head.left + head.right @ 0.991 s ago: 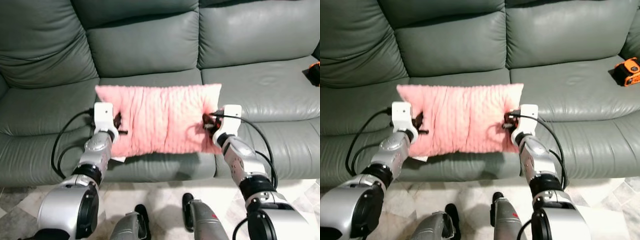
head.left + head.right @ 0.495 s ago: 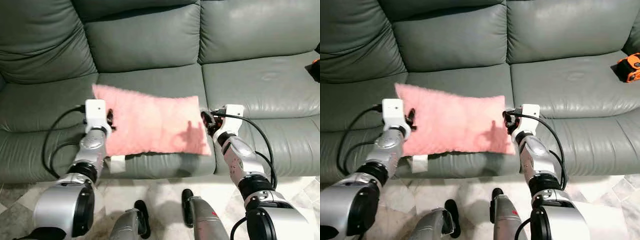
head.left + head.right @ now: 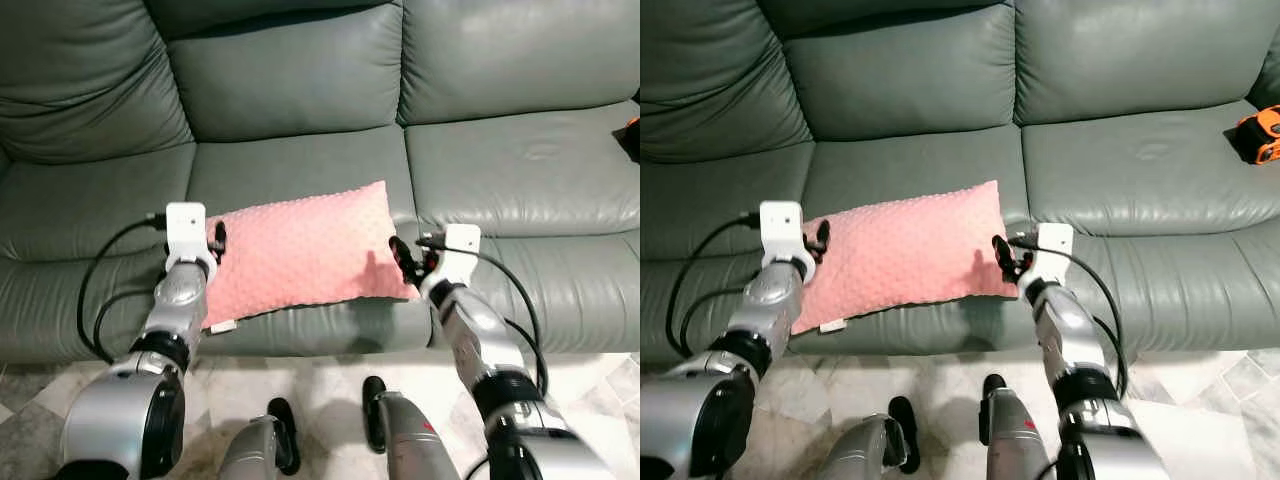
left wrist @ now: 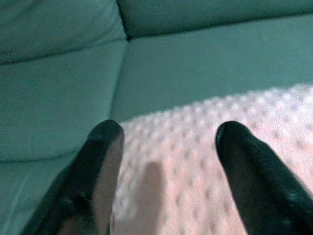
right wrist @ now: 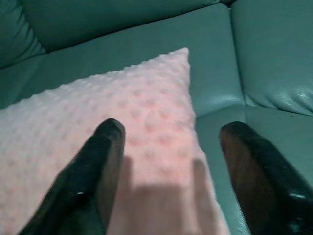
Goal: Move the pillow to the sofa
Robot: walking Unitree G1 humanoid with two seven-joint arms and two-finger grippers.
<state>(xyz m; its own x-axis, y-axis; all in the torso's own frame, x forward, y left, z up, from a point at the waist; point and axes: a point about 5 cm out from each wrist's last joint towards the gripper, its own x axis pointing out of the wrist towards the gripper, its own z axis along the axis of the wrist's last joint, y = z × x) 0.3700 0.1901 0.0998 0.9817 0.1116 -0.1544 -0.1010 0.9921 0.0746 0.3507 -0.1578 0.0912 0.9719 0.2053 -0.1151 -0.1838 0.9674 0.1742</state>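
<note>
Both grippers stand with their black fingers spread and nothing between them, one at each short end of the pillow: the left gripper (image 3: 214, 243) at its left end, the right gripper (image 3: 406, 262) at its right end. Under them, the wide grey-green leather sofa (image 3: 300, 90) spans the head views. On the front half of its middle seat cushion lies the pink dimpled fabric pillow (image 3: 300, 250), flat, its long axis running left to right and tilted a little, the right end farther back than the left. Each arm is equally near its own end, so pulling straight back should clear the pillow without dragging it. A small orange and black object (image 3: 1260, 135) sits well apart on the right seat.

A second ago the pillow hung upright, pinched between the two grippers above the seat; now it rests on the cushion by itself and both sets of fingers have let go.
</note>
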